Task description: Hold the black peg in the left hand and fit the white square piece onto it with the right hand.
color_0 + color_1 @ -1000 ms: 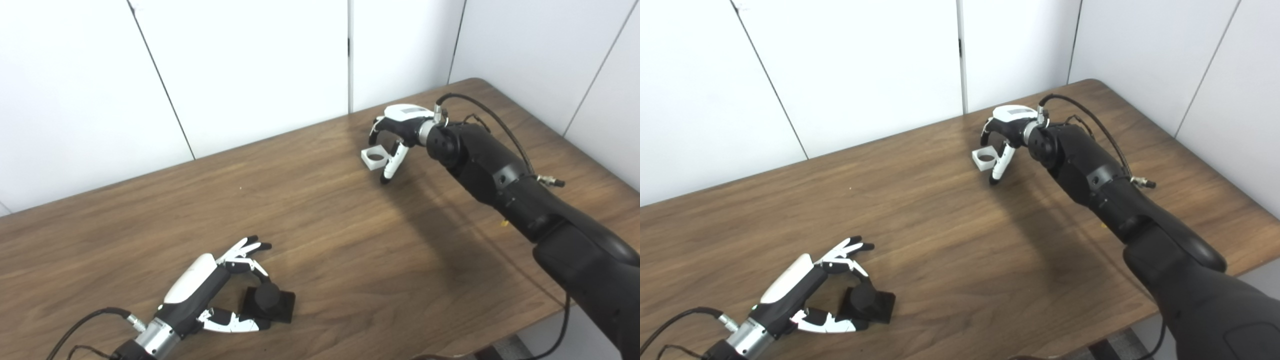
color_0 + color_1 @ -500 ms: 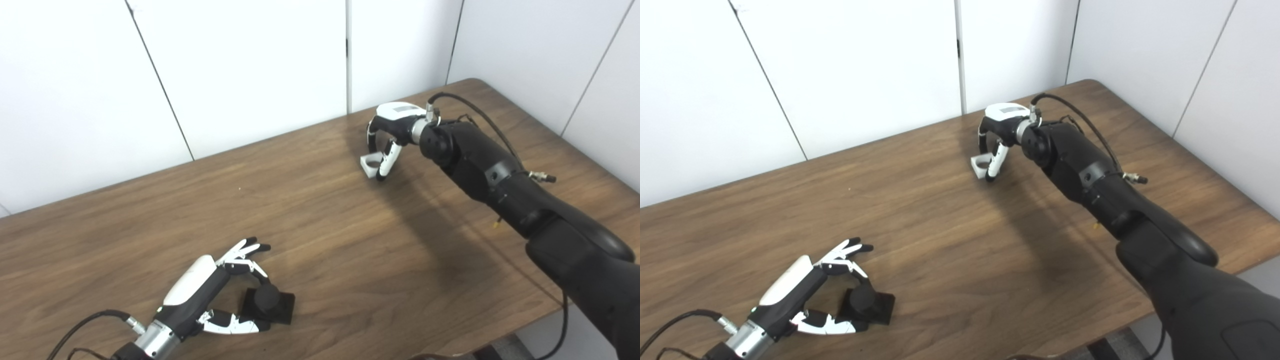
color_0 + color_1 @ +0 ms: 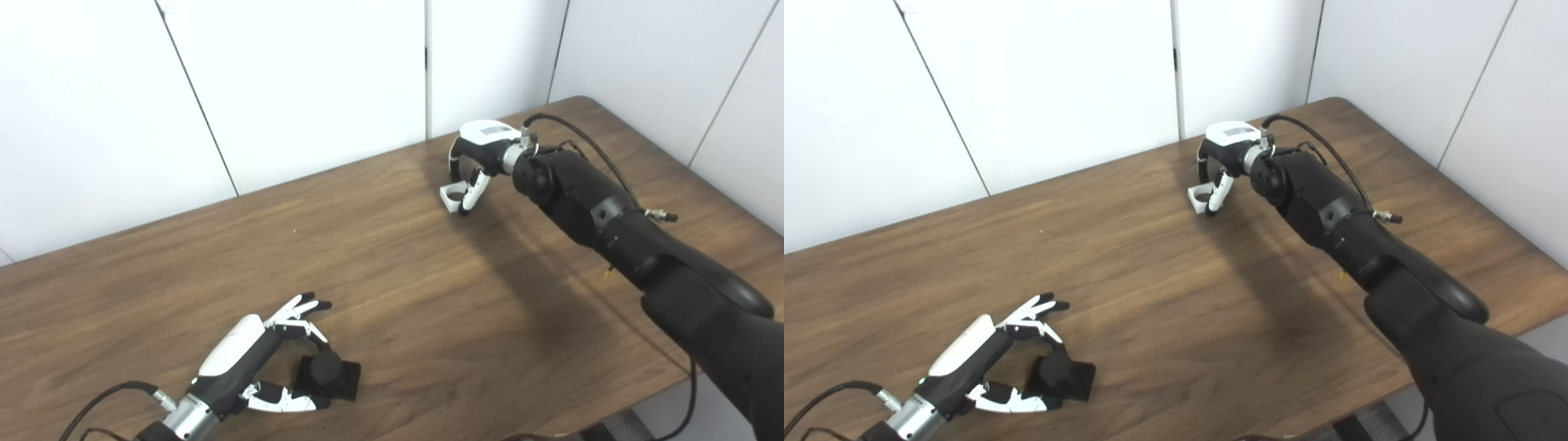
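Note:
The black peg (image 3: 326,370), a short cylinder on a square black base, rests on the table near the front left. My left hand (image 3: 254,352) lies beside it, thumb along the near side of the base and one finger curled against the peg's top, the other fingers spread out. Nothing is lifted. The white square piece (image 3: 451,199), with a round hole, sits far back right of centre. My right hand (image 3: 479,150) arches over it, with thumb and fingers pinched on its sides. The piece looks slightly tilted at table level.
The brown wooden table (image 3: 429,294) ends close to the right arm on the right and at the front. White wall panels (image 3: 306,79) stand right behind the far edge. A cable (image 3: 110,395) trails from the left wrist.
The right hand moved slightly left and back and closed its thumb and fingers onto the white piece, which shifted a little. The left hand and peg have hardly moved.

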